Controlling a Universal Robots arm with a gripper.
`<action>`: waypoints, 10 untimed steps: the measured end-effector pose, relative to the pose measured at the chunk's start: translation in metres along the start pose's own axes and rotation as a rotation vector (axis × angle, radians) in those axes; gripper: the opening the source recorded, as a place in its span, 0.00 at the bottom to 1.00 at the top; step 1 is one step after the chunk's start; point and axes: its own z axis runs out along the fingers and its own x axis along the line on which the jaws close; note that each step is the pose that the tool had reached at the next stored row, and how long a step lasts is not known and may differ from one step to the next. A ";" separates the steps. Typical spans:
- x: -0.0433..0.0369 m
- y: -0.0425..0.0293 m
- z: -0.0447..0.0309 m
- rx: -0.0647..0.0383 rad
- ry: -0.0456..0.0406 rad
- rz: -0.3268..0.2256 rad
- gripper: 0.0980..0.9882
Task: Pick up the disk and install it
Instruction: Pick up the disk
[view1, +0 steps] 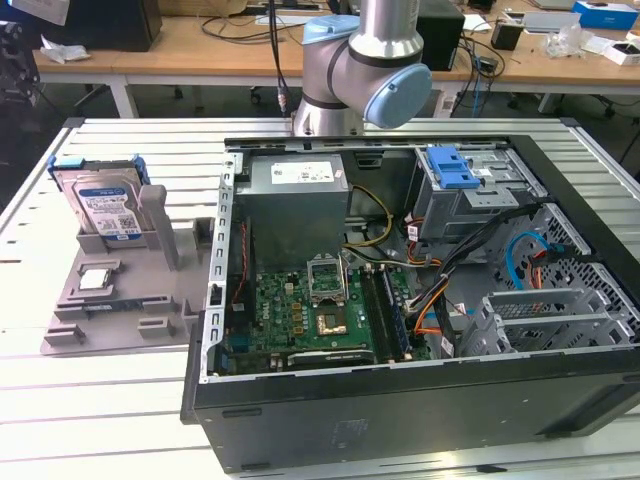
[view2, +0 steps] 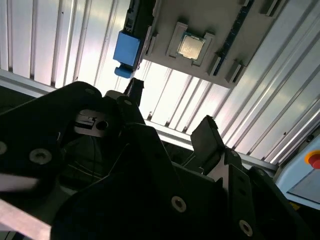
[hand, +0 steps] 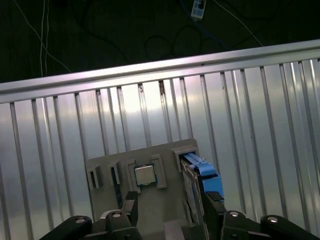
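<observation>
1. In the exterior view, the disk (view1: 105, 205) was seen standing on edge in a slot of a grey tray (view1: 120, 300), label facing out and blue rails along its edges.
2. The tray lay on the ribbed counter (view1: 100, 400), just beside the open case (view1: 400, 420), on the exterior view's left.
3. A small chip (view1: 97, 280) was seated in the tray, near the foot of the disk.
4. The exterior view also gave the arm (view1: 360, 60) behind the case, the green board (view1: 310, 310) inside it, and a grey cage (view1: 480, 200) with a blue latch (view1: 455, 168).
5. In the first wrist view, the tray (hand: 150, 152) was seen from overhead, with the chip (hand: 145, 175) beside the disk (hand: 200, 172), which was shown edge-on.
6. The jaws were seen in both wrist views, black and spread apart, with nothing clamped between them.
7. In the first wrist view, one jaw tip overlapped the end of the disk; whether it touched could not be told.
8. In the second wrist view, the blue end of the disk (view2: 126, 50) and the chip (view2: 190, 46) were seen beyond the jaws, over the counter (view2: 50, 40).
</observation>
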 end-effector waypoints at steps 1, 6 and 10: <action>0.0000 0.0000 0.0000 0.000 0.0000 0.000 0.63; -0.0002 0.0000 0.0002 0.000 0.0000 -0.001 0.63; -0.0038 0.0005 0.0025 0.000 0.0001 -0.001 0.63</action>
